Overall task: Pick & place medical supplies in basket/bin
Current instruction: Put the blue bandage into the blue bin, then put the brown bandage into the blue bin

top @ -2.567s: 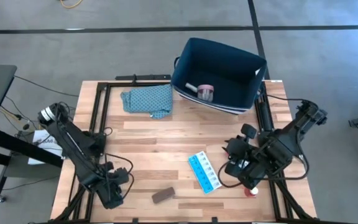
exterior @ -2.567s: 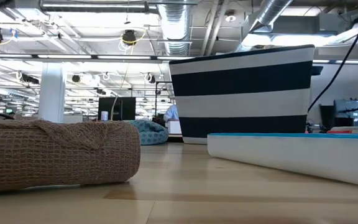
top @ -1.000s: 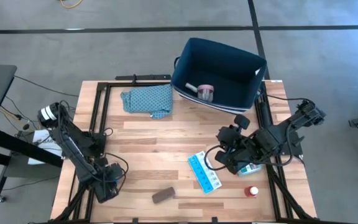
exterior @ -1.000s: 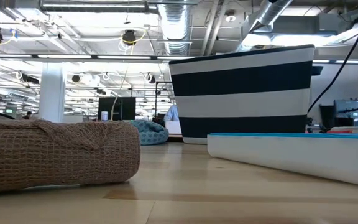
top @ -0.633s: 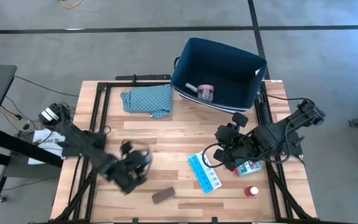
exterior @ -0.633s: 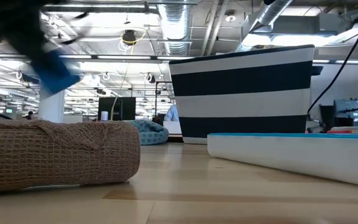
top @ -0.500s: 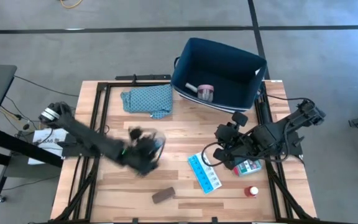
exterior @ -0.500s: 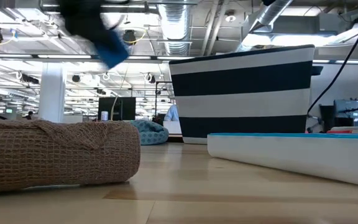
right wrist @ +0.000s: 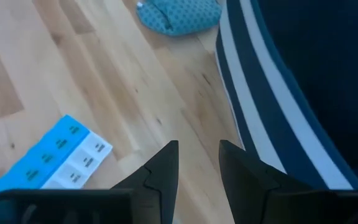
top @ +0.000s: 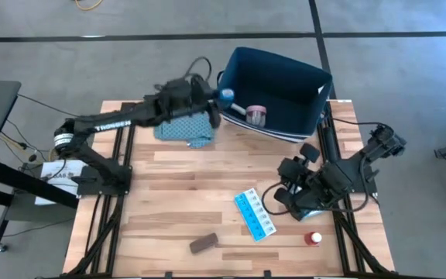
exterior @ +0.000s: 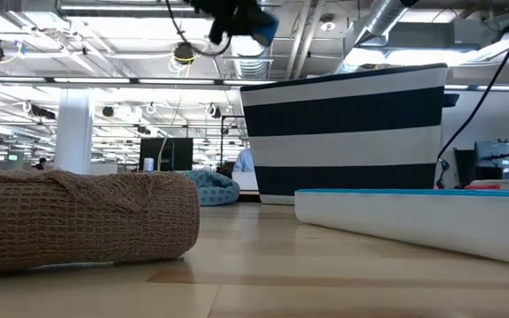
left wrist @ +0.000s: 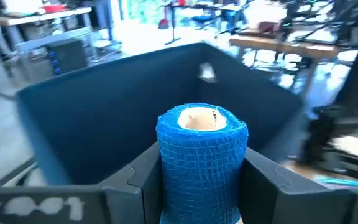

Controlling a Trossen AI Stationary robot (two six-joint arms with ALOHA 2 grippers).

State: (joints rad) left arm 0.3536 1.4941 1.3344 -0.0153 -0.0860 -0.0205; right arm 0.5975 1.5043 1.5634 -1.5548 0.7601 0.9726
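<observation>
One blue roll (left wrist: 202,155) at the bin (top: 273,62) rim.
Left pincer (top: 221,96) pinches it; you move inward, then release. Right pincer (right wrist: 197,168) spread, idle.

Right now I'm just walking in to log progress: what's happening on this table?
The left gripper holds a blue bandage roll at the rim of the navy bin, about to drop it in. A pink-lidded jar and a white piece already lie inside. The right gripper hovers empty near the pill organiser. The brown block and red-white bottle remain on the table.
</observation>
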